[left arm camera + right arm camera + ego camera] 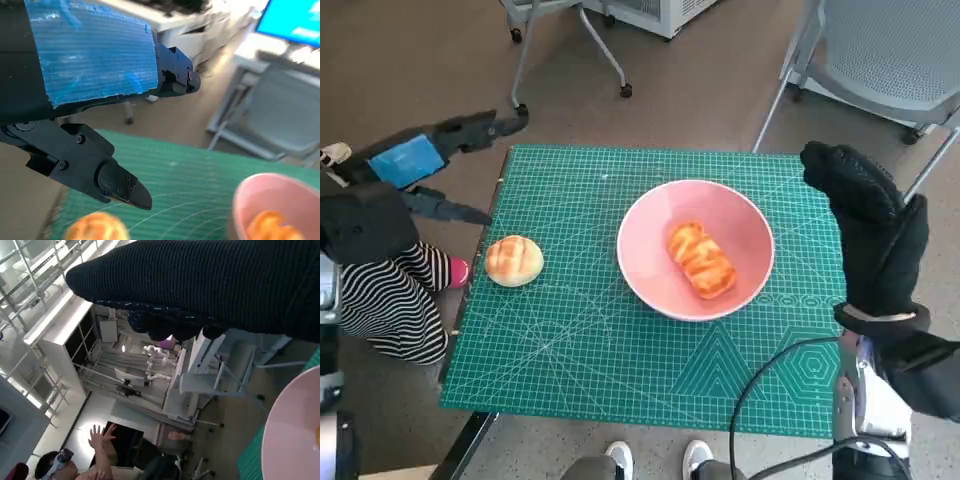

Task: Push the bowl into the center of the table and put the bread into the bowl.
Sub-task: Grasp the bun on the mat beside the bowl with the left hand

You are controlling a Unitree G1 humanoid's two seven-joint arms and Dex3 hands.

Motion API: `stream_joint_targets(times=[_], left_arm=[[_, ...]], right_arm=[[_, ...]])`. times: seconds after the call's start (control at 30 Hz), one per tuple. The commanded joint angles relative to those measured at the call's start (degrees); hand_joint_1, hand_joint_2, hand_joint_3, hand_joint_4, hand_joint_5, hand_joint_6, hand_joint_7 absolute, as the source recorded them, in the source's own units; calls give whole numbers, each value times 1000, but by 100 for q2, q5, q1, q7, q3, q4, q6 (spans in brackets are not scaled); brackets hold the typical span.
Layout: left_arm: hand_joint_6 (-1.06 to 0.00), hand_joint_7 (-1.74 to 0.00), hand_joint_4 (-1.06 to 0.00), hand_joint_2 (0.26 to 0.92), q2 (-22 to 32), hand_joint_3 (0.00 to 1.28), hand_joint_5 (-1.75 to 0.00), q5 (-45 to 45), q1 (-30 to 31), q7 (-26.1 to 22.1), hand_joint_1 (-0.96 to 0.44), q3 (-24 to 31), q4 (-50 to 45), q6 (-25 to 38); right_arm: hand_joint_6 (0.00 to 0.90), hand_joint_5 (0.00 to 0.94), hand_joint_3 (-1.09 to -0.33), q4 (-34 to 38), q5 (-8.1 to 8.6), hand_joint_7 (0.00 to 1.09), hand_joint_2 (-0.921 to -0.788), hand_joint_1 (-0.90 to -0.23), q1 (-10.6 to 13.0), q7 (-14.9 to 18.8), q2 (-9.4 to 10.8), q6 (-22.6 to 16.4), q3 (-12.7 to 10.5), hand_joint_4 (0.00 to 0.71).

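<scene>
With our left hand [415,160] spread and empty, the round bread [514,261] lies just right and nearer, left of the bowl [650,280].

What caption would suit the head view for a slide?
Pink bowl holding one bread on the green mat, a second roll beside it, both hands off the table.

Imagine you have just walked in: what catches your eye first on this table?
First the pink bowl near the middle of the green cutting mat, an orange-glazed bread already inside it. Then a round bun alone near the mat's left edge, the blue-taped left robot hand raised beyond that edge.
</scene>
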Motion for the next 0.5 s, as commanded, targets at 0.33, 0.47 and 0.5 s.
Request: stream_joint_targets(times=[0.33,0.47,0.5], left_arm=[[-286,-61,-134,763,150,0,-5,48,127,-448,-275,-295,286,36],[-290,-52,-132,754,95,0,-3,139,136,-451,-247,-423,408,101],[-297,-52,-137,747,76,0,-5,177,144,-437,-237,-466,422,130]], right_arm=[[122,0,-687,226,82,519,-921,-686,-58,157,-20,34,12,209],[122,0,-687,234,110,519,-921,-688,-64,197,-25,40,4,208],[123,1,-687,229,118,520,-921,-689,-63,206,-26,45,3,209]])
